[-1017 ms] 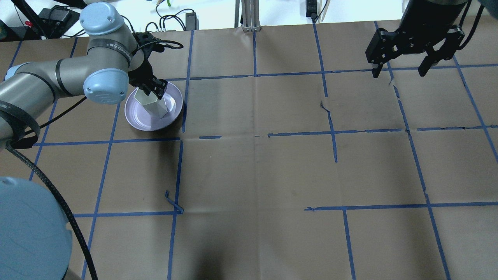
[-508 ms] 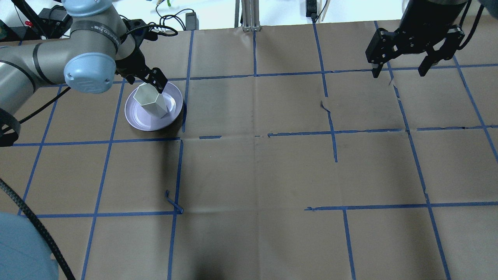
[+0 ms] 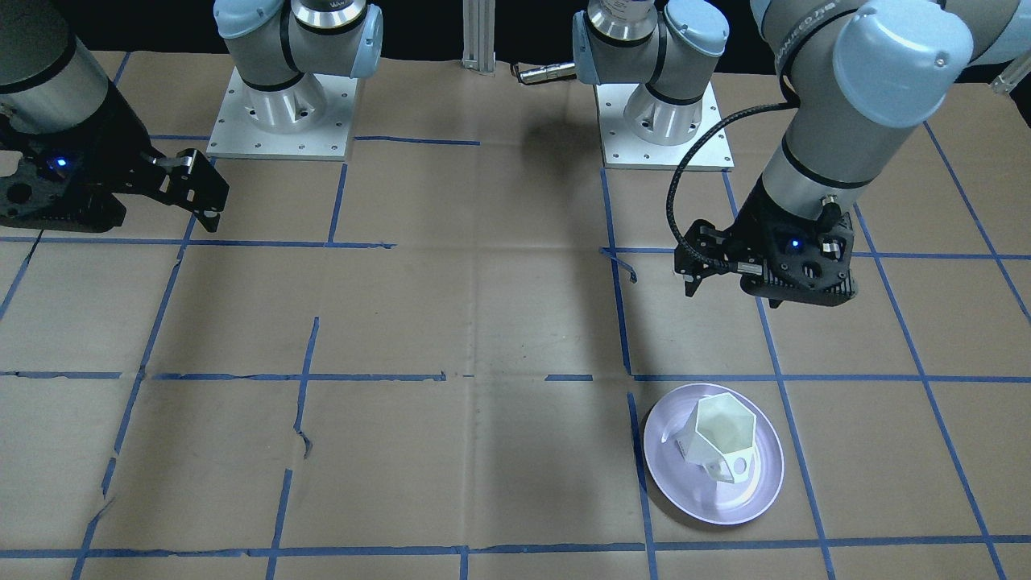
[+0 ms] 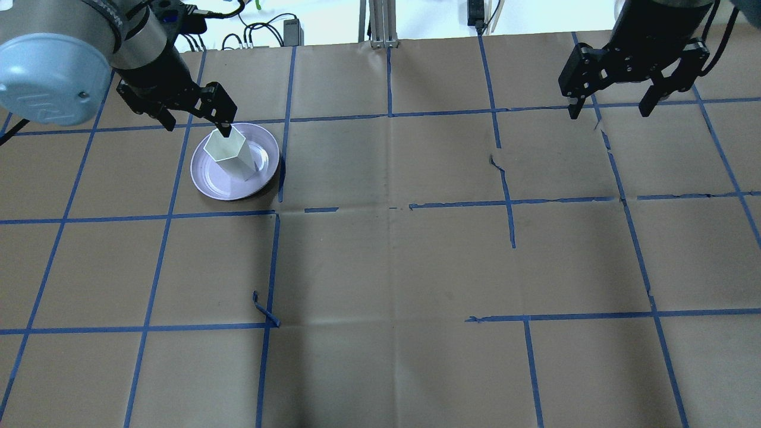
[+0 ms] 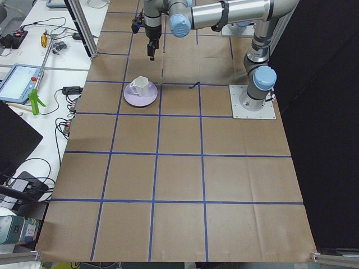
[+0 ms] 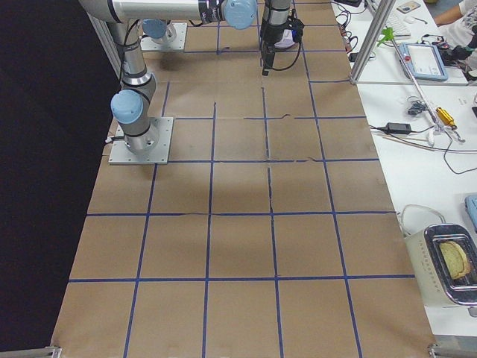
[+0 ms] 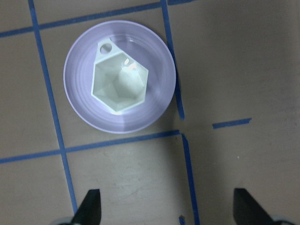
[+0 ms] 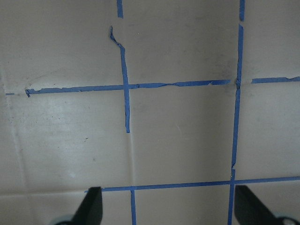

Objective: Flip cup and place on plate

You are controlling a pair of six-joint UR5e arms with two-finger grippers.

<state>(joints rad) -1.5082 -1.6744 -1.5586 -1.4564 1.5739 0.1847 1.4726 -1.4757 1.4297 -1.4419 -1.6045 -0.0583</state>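
Left fingers [image 4: 221, 113]: spread wide and empty. They hang high above the bench [image 4: 386, 267], on the robot's side of the plate. The front view shows them [image 3: 693, 270] well clear of the cup, touching nothing. The wrist camera looks straight down between the two tips [image 7: 91, 206] at the cup and plate.
Right fingers [image 4: 649, 102]: also spread wide and empty, held over bare paper well apart from the plate. Their own camera shows only the paper and tape lines between the tips [image 8: 91, 206].
Cup [image 4: 229, 153]: white and faceted, standing upright with its hexagonal mouth up. It sits free on the plate, slightly off centre, its angular handle turned away from the robot [image 3: 721, 435].
Plate [image 4: 208, 178]: round, glossy pale lavender, flat on the bench just beside a blue tape [image 4: 284, 83] line, about twice the cup's width.
Bench: brown paper marked off in a grid of blue tape, torn in places.
Change from a second ago: the left fingers were then down at the cup's rim. They have since let go, and the arm has lifted up and back. The cup stands where it was left, and the right arm has not moved.
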